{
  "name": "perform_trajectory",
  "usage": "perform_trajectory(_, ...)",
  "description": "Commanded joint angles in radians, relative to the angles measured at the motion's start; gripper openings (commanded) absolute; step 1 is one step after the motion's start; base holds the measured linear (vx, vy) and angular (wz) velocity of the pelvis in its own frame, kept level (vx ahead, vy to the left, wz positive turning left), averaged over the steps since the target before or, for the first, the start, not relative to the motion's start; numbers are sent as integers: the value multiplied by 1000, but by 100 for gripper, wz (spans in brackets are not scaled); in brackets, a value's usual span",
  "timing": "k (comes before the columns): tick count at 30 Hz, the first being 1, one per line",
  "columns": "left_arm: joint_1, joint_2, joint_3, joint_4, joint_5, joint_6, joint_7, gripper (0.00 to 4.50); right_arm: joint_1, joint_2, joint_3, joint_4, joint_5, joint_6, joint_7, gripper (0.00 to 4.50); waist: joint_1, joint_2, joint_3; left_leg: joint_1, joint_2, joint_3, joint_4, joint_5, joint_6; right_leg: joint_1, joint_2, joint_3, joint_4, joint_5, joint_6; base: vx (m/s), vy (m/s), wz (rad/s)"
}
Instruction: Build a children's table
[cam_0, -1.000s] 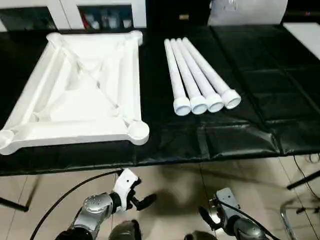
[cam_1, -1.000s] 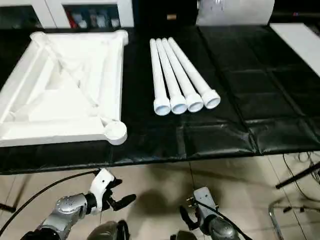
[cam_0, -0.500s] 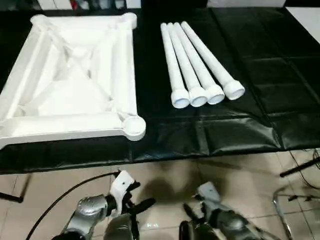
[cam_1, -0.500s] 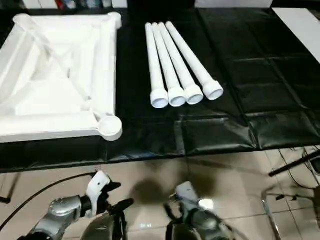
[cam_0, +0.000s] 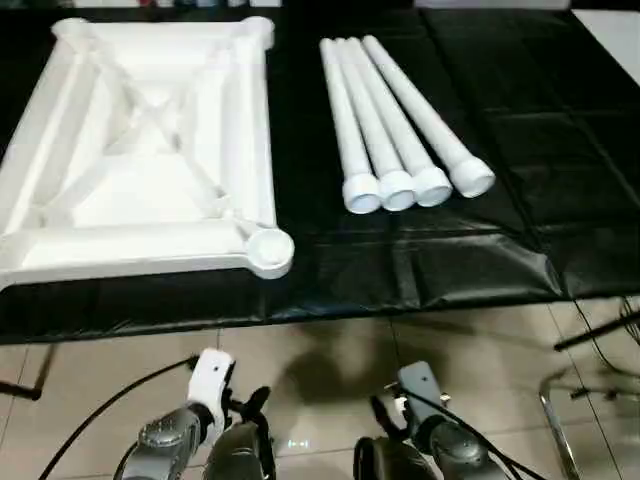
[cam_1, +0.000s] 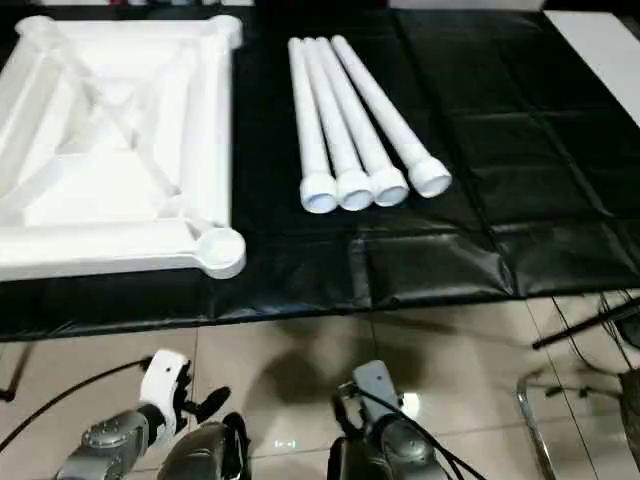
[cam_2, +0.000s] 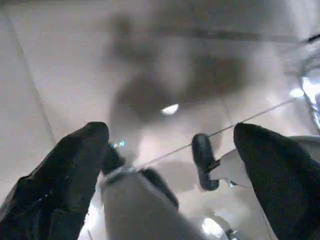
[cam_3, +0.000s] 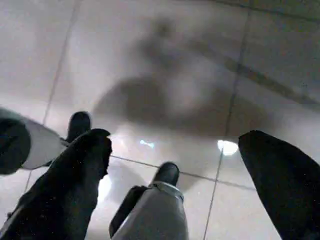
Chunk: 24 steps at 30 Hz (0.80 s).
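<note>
White plastic parts lie unassembled on the black-covered table (cam_0: 480, 270) in the left eye view: the table top (cam_0: 140, 150) rests ribbed underside up at the left, its near round corner socket (cam_0: 268, 250) empty at the table's front edge, and the four legs (cam_0: 395, 120) lie side by side just to its right, apart from it, wide ends toward the robot. No leg stands in any socket, so by the look of it nothing is built yet and all four legs remain to be fitted. Low in this view, over the tiled floor (cam_0: 320, 350) and short of the table, the left gripper (cam_0: 245, 420) and right gripper (cam_0: 390, 425) hang empty. The right eye view gives the same layout, top (cam_1: 110, 140) beside legs (cam_1: 360, 120), untouched. In the left wrist view the left gripper's fingers (cam_2: 65, 170) stand spread wide with only floor between them, and the robot's own legs and feet show beyond. The right wrist view likewise shows its own fingers (cam_3: 70, 180) spread wide and holding nothing above the tiles.
</note>
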Motion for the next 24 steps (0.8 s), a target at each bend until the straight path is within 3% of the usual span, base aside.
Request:
perform_trajectory(1, 16, -17, 29, 11, -13, 35, 90, 447, 6, 28, -58, -1, 65, 28, -21, 450, 7, 16, -103, 51, 104, -42, -61, 36, 214, 29, -98, 41, -31, 454, -347, 0, 0, 0)
perform_trajectory(3, 13, -25, 40, 13, -18, 45, 117, 447, -10, 34, -70, 4, 72, 29, -32, 450, 16, 24, -111, 47, 104, -45, -59, 34, 210, 30, -97, 38, -26, 480, -346, 0, 0, 0)
perform_trajectory(4, 13, -25, 40, 13, -18, 45, 117, 447, -10, 34, -70, 4, 72, 29, -32, 450, 17, 20, -111, 48, 103, -44, -60, 23, 206, 28, -97, 37, -30, 471, -344, 0, 0, 0)
perform_trajectory(5, 11, -27, 41, 5, -9, 64, 128, 447, -17, 37, -74, 6, 70, 40, -43, 450, 20, 16, -111, 46, 103, -42, -63, -19, 193, 28, -99, 39, -34, 431, -343, 0, 0, 0)
perform_trajectory(7, -1, -26, 29, 11, 8, 72, 131, 447, -32, 37, -83, 17, 66, 63, -78, 450, 31, 37, -121, 53, 103, -41, -73, -129, 137, 26, -97, 42, -49, 297, -342, 0, 0, 0)
perform_trajectory(9, -3, -25, 27, 14, 8, 75, 127, 447, -34, 37, -85, 21, 67, 64, -81, 450, 34, 32, -125, 50, 101, -42, -76, -167, 113, 31, -100, 44, -52, 244, -336, 0, 0, 0)
perform_trajectory(10, -10, -27, 25, 24, 3, 82, 116, 447, -42, 34, -95, 39, 70, 68, -97, 450, 40, 59, -138, 51, 99, -43, -72, -133, 101, 22, -96, 43, -48, 268, -336, 0, 0, 0)
perform_trajectory(11, -13, -29, 26, 28, 1, 77, 112, 447, -45, 31, -100, 48, 71, 66, -108, 450, 40, 54, -149, 40, 92, -43, -60, 12, 138, 13, -84, 33, -30, 423, -352, 0, 0, 0)
perform_trajectory(12, -15, -34, 30, 34, 0, 64, 119, 447, -45, 27, -116, 61, 82, 57, -120, 450, 43, 57, -170, 32, 77, -35, -33, 198, 202, -8, -64, 15, -11, 613, -370, -55, 24, 2)
perform_trajectory(13, -15, -34, 29, 35, 1, 59, 122, 447, -44, 26, -119, 63, 85, 48, -124, 450, 46, 56, -182, 17, 60, -31, -22, 242, 253, -16, -67, 6, -12, 676, -379, -75, 29, 3)
perform_trajectory(14, -15, -34, 29, 35, 1, 59, 123, 447, -44, 26, -120, 63, 85, 47, -124, 450, 50, 69, -193, 12, 56, -33, -15, 231, 265, -21, -72, 4, -11, 676, -378, -75, 29, 3)
perform_trajectory(15, -15, -34, 27, 32, 2, 56, 127, 447, -42, 26, -123, 63, 85, 39, -126, 450, 48, 62, -193, -6, 57, -35, -23, 148, 278, -33, -74, -1, -23, 601, -373, -115, 26, 1)
perform_trajectory(16, -13, -34, 26, 31, 3, 44, 128, 447, -40, 26, -126, 62, 86, 31, -126, 450, 50, 68, -194, -7, 60, -34, -31, 60, 269, -37, -73, -6, -31, 492, -376, -147, 31, 3)
perform_trajectory(17, -11, -36, 29, 30, 3, 26, 127, 447, -34, 28, -135, 58, 95, 22, -108, 450, 48, 88, -185, 12, 70, -32, -47, -274, 180, -41, -83, -2, -63, 99, -354, -147, 31, 3)
perform_trajectory(18, -10, -36, 29, 32, 4, 9, 123, 447, -29, 26, -132, 55, 92, 15, -106, 450, 46, 97, -153, 65, 79, -51, -40, -655, 7, -60, -109, 8, -112, -405, -257, -169, 46, 3)
perform_trajectory(19, -10, -36, 29, 32, 4, 9, 123, 447, -29, 26, -132, 55, 92, 15, -106, 450, 37, 91, -131, 89, 79, -68, -33, -791, -70, -78, -114, 0, -137, -622, -171, -151, 80, -18)
perform_trajectory(20, -9, -36, 26, 34, 9, -13, 121, 447, -22, 20, -118, 48, 80, 6, -102, 450, 15, 109, -105, 75, 74, -85, -96, -976, -179, -43, -64, -78, -136, -740, -57, -151, 80, -18)
perform_trajectory(21, -9, -36, 25, 36, 11, -21, 121, 447, -20, 17, -110, 48, 72, 1, -101, 450, 90, 140, -115, -180, 19, 39, -301, -1129, -304, 195, 49, -150, 202, -397, -102, -209, 154, -33)
perform_trajectory(22, -9, -33, 19, 38, 19, -33, 124, 447, -11, 21, -111, 38, 82, -14, -59, 450, 160, 137, -133, -211, -41, 155, -308, -1093, -371, 222, 94, -185, 173, -376, -97, -199, 67, 21)
perform_trajectory(23, -8, -33, 16, 40, 22, -49, 124, 447, 5, 23, -104, 14, 85, -43, -16, 450, 139, 106, -204, -56, 13, 197, -232, -543, -422, 137, -2, -67, 148, -580, -105, -199, 67, 21)
perform_trajectory(24, -7, -40, 24, 47, 8, -66, 105, 447, 34, 28, -90, -40, 93, -60, 49, 450, 71, 19, -181, 167, 26, -55, 137, -108, -148, -122, -192, 41, -168, -852, -48, 158, -295, 77)
